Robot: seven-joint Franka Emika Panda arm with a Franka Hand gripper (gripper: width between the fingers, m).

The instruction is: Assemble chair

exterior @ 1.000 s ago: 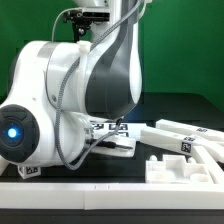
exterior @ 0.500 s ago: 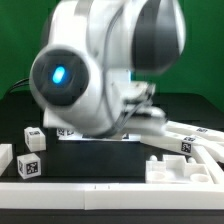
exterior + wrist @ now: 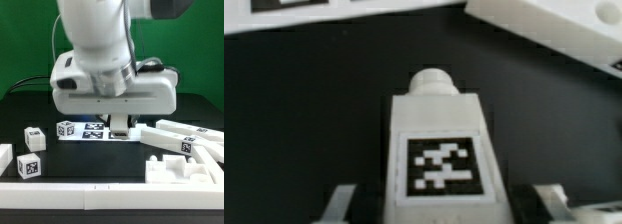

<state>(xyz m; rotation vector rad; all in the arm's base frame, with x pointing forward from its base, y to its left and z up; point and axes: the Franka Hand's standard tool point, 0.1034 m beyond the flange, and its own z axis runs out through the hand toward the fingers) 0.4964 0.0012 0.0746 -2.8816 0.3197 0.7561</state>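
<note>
My gripper point(image 3: 120, 124) hangs near the middle of the table, just in front of the marker board point(image 3: 92, 130). In the wrist view the gripper point(image 3: 445, 203) is shut on a chunky white chair leg point(image 3: 439, 130). The leg carries a square tag and ends in a rounded peg, and it is held above the black table. One finger point(image 3: 342, 202) shows on each side of it. Long white chair bars point(image 3: 186, 136) lie to the exterior view's right. A blocky white panel point(image 3: 186, 169) lies at the front right.
Small white tagged blocks point(image 3: 33, 138) point(image 3: 30, 167) stand at the exterior view's left. A white rail point(image 3: 80, 190) runs along the front edge. In the wrist view a white part point(image 3: 553, 32) lies beyond the leg's tip.
The arm has swung from the exterior view's left to the middle. The big joint that filled the view has lifted, and the gripper now shows low near the marker board.
</note>
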